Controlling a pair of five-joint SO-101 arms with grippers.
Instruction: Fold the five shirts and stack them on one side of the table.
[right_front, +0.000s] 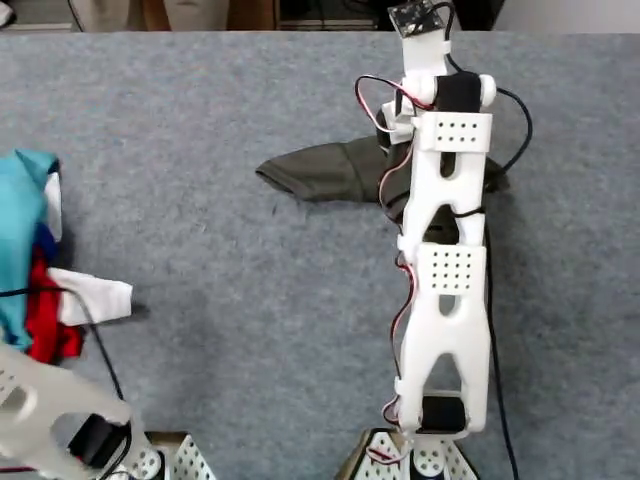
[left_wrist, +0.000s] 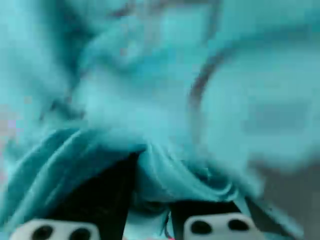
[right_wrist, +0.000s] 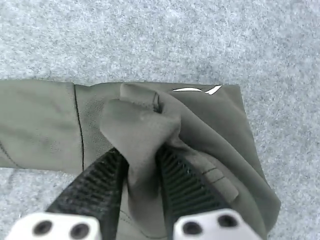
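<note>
Pinching olive shirt (right_wrist: 210, 125), right fingers (right_wrist: 95, 185); pile (right_front: 25, 230) well apart.

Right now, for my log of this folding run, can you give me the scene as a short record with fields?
Olive shirt: on the grey table, far middle, under the right arm
Right jaws: shut on a raised fold of the olive shirt
Pile: crumpled teal shirt over red cloth and white cloth, at the table edge beside the left arm
Left arm: teal cloth pressed close to its wrist camera
</note>
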